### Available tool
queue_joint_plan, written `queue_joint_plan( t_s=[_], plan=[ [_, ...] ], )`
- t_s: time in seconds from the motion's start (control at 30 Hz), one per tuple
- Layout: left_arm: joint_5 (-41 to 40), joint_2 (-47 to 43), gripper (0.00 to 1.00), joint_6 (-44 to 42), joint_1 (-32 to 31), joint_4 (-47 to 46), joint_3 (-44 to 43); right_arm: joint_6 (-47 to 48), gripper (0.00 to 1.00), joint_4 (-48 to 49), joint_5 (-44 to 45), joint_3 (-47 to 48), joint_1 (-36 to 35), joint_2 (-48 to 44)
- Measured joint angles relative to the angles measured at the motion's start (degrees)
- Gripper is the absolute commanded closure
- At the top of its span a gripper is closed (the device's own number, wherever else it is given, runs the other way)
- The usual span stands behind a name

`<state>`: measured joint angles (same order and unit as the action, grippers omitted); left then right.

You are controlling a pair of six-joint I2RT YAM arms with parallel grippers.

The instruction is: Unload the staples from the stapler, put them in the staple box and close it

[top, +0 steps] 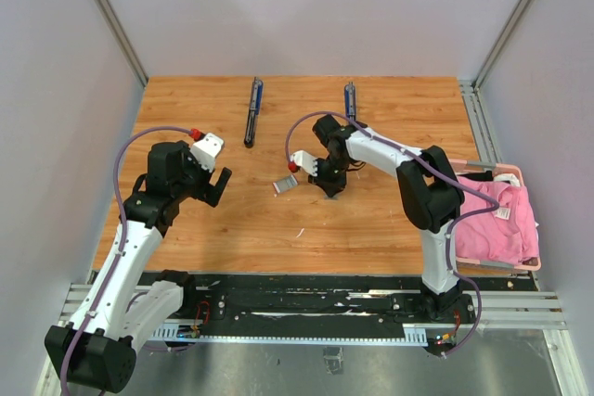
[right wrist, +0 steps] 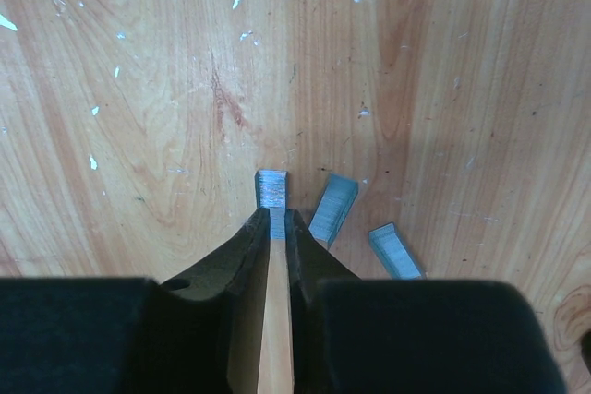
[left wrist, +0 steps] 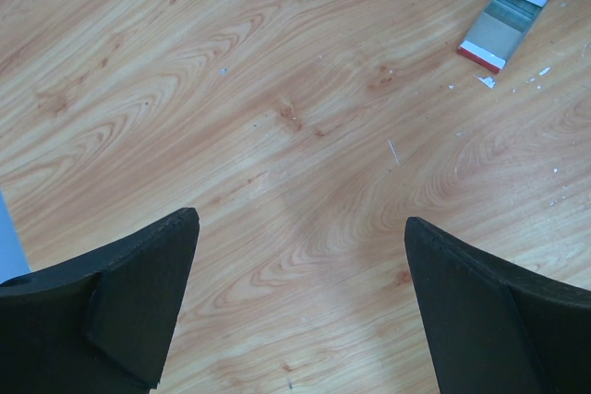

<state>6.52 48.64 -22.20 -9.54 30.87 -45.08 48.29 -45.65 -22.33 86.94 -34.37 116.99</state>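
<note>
Right pincer (right wrist: 274, 220) barely parted, staple strip (right wrist: 271, 186) between tips, grip unclear; two strips (right wrist: 332, 208) beside.

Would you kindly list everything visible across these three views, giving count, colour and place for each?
staple strips: three, silvery-grey, on the table at the right gripper; one between its fingertips, the other two beside it.
staplers: two, dark blue-black, far part of the table; the second partly behind the right arm.
small box: one, white-grey with red ends, mid-table.
cloth: one, pink, in the basket.
basket: one, pink, right edge.
table: one, light wood.
left gripper: one, black, open and empty, above the left side.
right gripper: one, black, jaws nearly closed at one strip; grip unclear.
</note>
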Motion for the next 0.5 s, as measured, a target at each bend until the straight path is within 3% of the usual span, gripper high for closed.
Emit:
queue_joint_plan(
  t_s=[0.4,0.5],
  plan=[
    [0.0,0.0,0.02,0.0,0.0,0.0,0.0,-1.2,0.66,-3.3,-4.7,4.7,1.7,0.0],
    [0.0,0.0,0.02,0.0,0.0,0.0,0.0,-3.0,0.54,-4.7,-6.9,7.1,3.0,0.0]
  ],
)
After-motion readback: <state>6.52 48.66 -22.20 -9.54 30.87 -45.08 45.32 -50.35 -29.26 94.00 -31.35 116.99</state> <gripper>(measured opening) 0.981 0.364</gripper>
